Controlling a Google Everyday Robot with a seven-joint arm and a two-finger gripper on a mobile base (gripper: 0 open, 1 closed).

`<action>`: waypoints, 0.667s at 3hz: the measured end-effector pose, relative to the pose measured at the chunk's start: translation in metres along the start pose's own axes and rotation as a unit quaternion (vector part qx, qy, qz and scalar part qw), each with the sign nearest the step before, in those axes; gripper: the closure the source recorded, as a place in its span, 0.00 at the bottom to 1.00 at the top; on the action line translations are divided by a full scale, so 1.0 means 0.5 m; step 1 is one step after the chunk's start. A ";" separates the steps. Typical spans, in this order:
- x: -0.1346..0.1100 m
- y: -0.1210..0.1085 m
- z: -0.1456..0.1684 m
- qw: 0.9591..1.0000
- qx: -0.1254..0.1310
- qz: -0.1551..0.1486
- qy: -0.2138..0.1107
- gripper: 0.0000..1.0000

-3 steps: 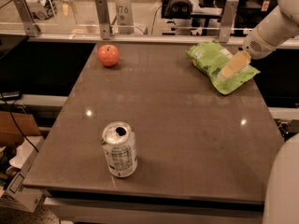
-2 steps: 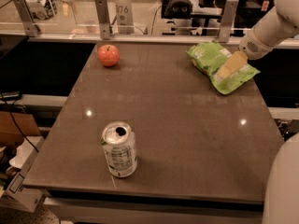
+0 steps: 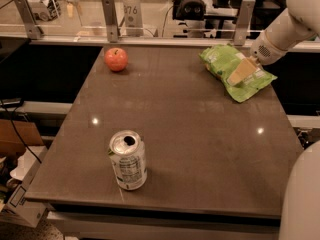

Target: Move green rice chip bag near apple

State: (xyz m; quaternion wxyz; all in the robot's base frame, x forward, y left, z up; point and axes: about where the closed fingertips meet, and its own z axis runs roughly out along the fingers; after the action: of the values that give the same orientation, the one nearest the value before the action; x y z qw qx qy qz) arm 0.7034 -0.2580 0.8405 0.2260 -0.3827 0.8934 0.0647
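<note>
Green rice chip bag (image 3: 235,66) lay touching the jaws on the worktop (image 3: 190,134), whether clasped I couldn't tell; grasping seemed the step, next a carry to the apple (image 3: 116,59), well apart from them.

A silver drink can (image 3: 128,160) on a dark table (image 3: 200,149)
The gripper (image 3: 239,74) hangs over the table's far right corner. The silver drink can stands upright well apart from it, toward the near left, its top opened. Behind the gripper, three metal brackets (image 3: 110,18) rise from a rail (image 3: 165,40).
</note>
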 end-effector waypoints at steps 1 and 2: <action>-0.009 0.009 -0.005 1.000 -0.007 0.001 -0.002 0.63; -0.033 0.020 -0.025 1.000 -0.011 -0.008 -0.011 0.86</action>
State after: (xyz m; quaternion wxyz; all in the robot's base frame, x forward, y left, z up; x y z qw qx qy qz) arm 0.7019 -0.2438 0.8588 0.2322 -0.3920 0.8868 0.0773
